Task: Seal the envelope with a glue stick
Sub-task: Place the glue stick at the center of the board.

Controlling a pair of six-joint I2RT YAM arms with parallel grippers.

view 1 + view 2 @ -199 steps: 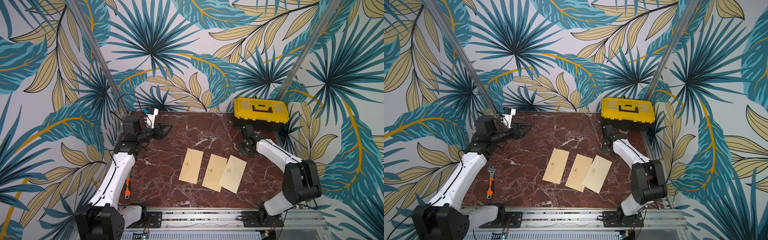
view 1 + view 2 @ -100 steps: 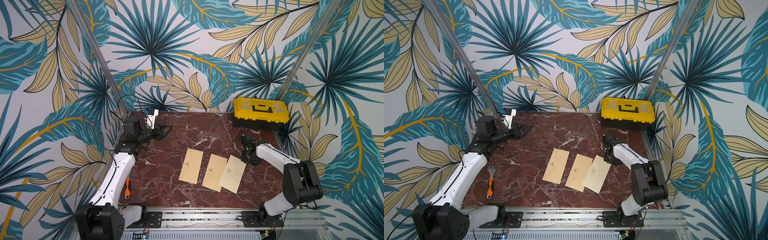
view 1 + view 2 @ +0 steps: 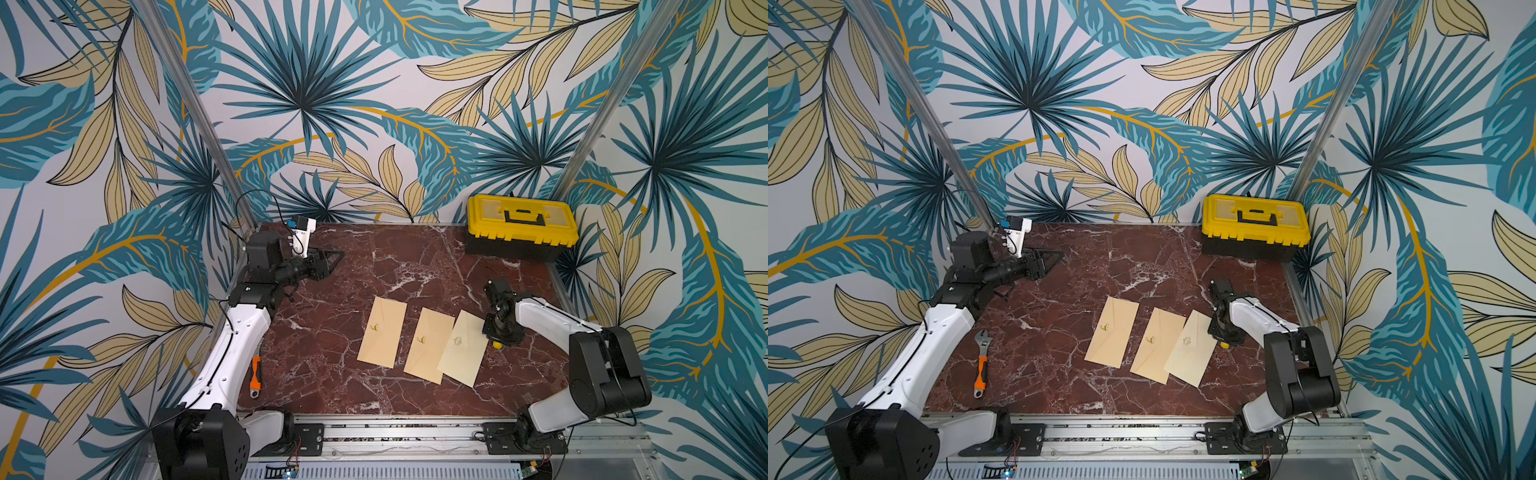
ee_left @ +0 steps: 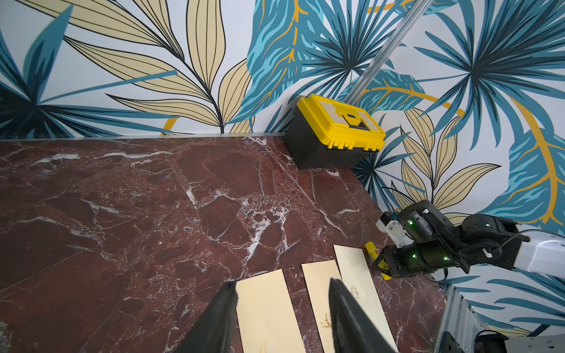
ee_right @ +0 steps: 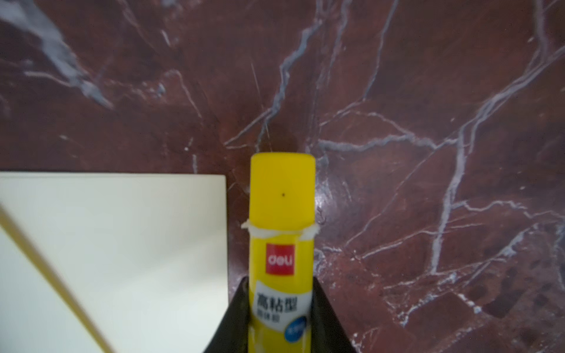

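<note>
Yellow plastic, smooth and round: the glue stick [image 5: 281,232] is pinched in my right gripper [image 5: 278,287], whose two black wedge-shaped fingers [image 5: 232,321] press on its label end. Its cap is on, a blunt cylinder with a ragged white crust at the seam where it meets the tube. Behind the seam come a red square logo and a white label band with dark print. The stick runs parallel to a straight edge of a pale cream envelope [image 5: 122,244], near its corner and just beside it; whether they touch I cannot tell. This envelope is flat matte paper with a thin gold line along the flap. In both top views it is the nearest to my right arm of three in a row, and it overlaps the middle one [image 3: 428,345].

Under everything is the table [image 3: 332,291], glossy dark red marble with white veins. My left gripper [image 4: 282,282] hangs over the far left corner, its fingers spread around nothing. A black toolbox [image 3: 521,226] with a yellow lid stands at the far right corner. An orange-handled metal wrench [image 3: 982,368] lies by the left edge.
</note>
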